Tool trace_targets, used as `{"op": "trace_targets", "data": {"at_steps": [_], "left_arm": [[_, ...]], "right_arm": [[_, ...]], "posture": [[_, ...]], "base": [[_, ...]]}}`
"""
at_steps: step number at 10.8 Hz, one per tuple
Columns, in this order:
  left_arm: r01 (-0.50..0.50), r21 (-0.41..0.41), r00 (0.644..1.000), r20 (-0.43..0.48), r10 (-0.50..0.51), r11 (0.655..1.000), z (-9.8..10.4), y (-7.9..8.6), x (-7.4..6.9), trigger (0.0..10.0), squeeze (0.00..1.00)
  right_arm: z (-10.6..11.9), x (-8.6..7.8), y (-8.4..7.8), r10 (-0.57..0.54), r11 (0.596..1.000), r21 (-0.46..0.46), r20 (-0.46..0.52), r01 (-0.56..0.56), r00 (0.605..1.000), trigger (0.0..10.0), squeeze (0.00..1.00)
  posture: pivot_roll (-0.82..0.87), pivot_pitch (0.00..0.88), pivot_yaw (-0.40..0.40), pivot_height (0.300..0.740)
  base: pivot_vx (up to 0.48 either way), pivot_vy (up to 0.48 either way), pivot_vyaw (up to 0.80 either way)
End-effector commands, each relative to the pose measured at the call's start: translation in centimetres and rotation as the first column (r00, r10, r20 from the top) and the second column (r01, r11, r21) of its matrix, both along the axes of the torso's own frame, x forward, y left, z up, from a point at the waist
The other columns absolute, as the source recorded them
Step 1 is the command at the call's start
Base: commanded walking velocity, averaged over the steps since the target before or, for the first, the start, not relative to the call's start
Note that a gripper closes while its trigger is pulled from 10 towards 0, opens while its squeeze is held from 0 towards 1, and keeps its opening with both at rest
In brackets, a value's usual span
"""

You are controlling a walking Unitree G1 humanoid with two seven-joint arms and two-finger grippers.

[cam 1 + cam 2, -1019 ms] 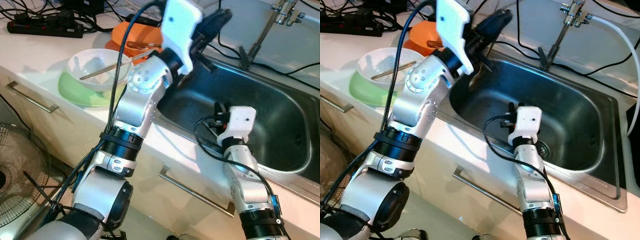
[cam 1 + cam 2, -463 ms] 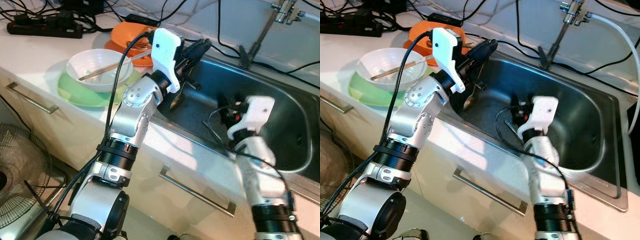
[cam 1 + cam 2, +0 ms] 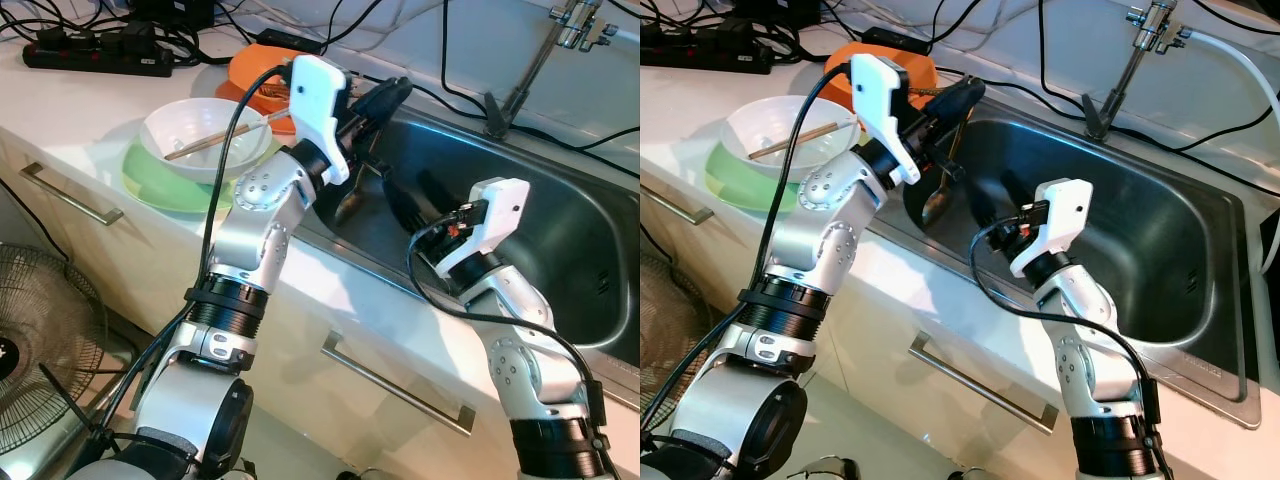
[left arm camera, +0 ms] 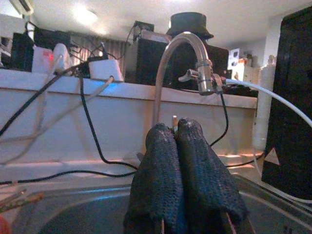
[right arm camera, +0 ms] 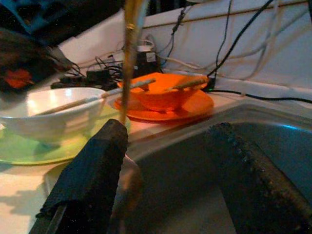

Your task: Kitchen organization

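My left gripper (image 3: 962, 92) hangs over the back-left corner of the sink (image 3: 1200, 330), its two black fingers (image 4: 158, 195) pressed tight together on the handle of a spoon (image 3: 936, 196). The spoon dangles below them, bowl end down, just inside the sink's left wall. My right gripper (image 5: 170, 180) reaches into the sink from the front rim, pointed toward that spoon, with its fingers spread wide apart and holding nothing; the spoon's bowl sits close by one finger, though I cannot tell whether they touch.

On the counter to the left of the sink stands a white bowl (image 3: 205, 140) with a chopstick (image 3: 215, 137) lying across it, resting on a green plate (image 3: 150, 175). Behind it, nearer the sink's back-left corner, is an orange bowl (image 3: 262, 68) on an orange plate (image 5: 195, 105). The faucet (image 3: 1127, 58) rises at the back of the sink, and a black power strip (image 3: 95, 57) lies far left of it among cables.
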State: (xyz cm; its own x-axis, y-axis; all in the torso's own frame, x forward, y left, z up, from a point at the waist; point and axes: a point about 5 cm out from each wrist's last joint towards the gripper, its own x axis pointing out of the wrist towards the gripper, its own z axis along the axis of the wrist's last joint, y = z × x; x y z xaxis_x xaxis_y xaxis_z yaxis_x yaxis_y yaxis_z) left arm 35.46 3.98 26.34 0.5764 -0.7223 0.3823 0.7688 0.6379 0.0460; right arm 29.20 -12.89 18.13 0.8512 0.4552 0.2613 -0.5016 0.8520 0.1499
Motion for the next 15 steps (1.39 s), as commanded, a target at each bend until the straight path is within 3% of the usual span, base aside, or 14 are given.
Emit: {"op": "trace_targets", "data": {"at_steps": [1,5,12,13,14,15], "left_arm": [[0.061,-0.015,0.998,-0.001,-0.061,0.998,0.3,-0.6,-0.4,10.0,0.0],[0.207,-0.011,0.978,-0.036,-0.207,0.978,0.2,-2.0,-1.5,10.0,0.0],[0.308,-0.014,0.948,-0.074,-0.308,0.951,0.1,-3.1,-2.5,10.0,0.0],[0.308,-0.012,0.948,-0.076,-0.308,0.951,0.2,-3.2,-2.5,10.0,0.0],[0.305,-0.009,0.949,-0.076,-0.305,0.952,0.2,-3.1,-2.5,10.0,0.0],[0.301,-0.007,0.951,-0.076,-0.301,0.954,0.2,-3.1,-2.5,10.0,0.0]], "right_arm": [[0.2,-0.3,-0.1,0.019,1.0,0.008,-0.005,-0.019,1.0,10.0,0.0],[0.2,-0.4,0.3,0.013,1.0,0.017,-0.01,-0.013,1.0,10.0,0.0],[-0.2,-0.2,1.0,-0.005,1.0,0.023,-0.026,0.005,1.0,10.0,0.0],[-0.3,-0.1,0.9,-0.019,1.0,0.021,-0.03,0.02,0.999,3.6,0.0],[-0.4,0.0,0.9,-0.032,0.999,0.02,-0.035,0.032,0.999,0.0,0.0],[-0.4,0.0,0.9,-0.034,0.999,0.015,-0.035,0.035,0.999,0.0,0.0]], "posture": [[-0.1,0.028,-0.088,0.74],[-0.09,0.02,-0.081,0.74],[-0.09,0.02,-0.073,0.74],[-0.09,0.022,-0.075,0.74],[-0.09,0.022,-0.074,0.74],[-0.08,0.029,-0.077,0.74]], "base": [[0.0,0.0,0.0],[0.0,0.0,0.0],[0.0,0.0,0.0],[0.0,0.0,0.0],[0.0,0.0,0.0],[0.0,0.0,0.0]]}}
